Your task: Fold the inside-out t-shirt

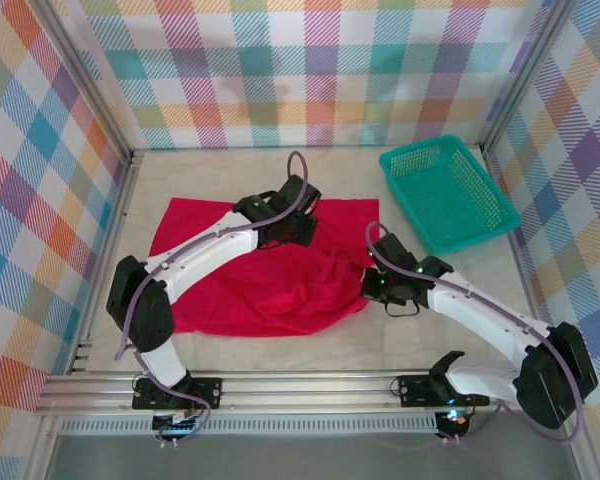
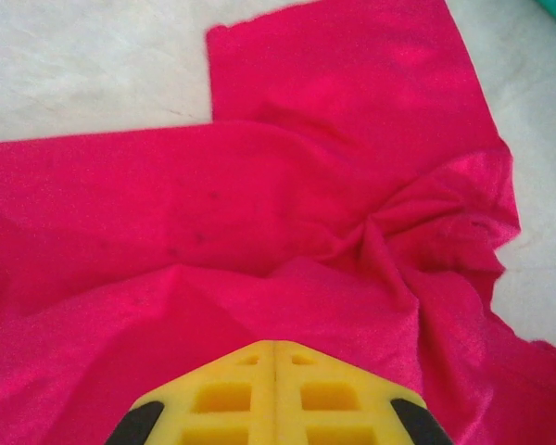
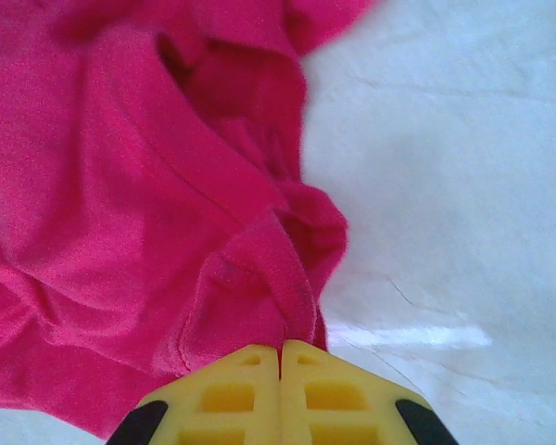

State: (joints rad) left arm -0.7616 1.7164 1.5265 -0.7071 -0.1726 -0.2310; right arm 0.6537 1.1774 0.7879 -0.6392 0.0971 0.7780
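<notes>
Left gripper (image 2: 274, 345) closed, right gripper (image 3: 280, 347) closed, both arms stretched forward

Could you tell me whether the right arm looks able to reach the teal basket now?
Probably yes: the teal basket sits nearby on its side, bare table between, but the right gripper is shut on the inside-out t-shirt and would drag it.

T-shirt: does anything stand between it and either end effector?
Nothing visible does. The left end effector is shut empty above the t-shirt cloth and the right end effector is shut directly on it. The teal basket stands apart at the far right, off the cloth.
</notes>
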